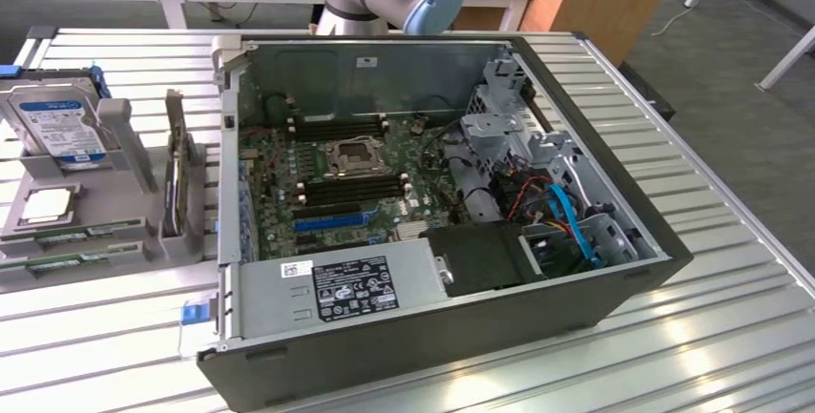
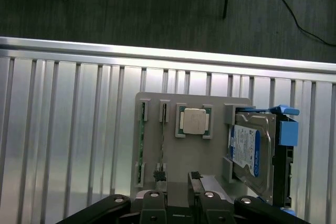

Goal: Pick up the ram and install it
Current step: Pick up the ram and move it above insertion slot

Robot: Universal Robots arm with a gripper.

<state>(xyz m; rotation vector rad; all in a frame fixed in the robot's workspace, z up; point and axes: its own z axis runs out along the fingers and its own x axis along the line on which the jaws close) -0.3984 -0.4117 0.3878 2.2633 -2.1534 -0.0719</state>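
Parted and empty, the robot arm's fingers (image 2: 196, 183) hang over a grey holder (image 2: 173, 156). The ram (image 2: 140, 140) stands on edge just beyond them, apparently slotted upright for an easy pinch. An open computer case (image 1: 369, 70) lies motherboard-up on the ribbed metal table (image 2: 63, 140), above dark carpet (image 2: 157, 14).

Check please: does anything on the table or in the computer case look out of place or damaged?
Nothing stands out. The ram, processor and hard drive sit in their gray holder; the open case shows no damage.
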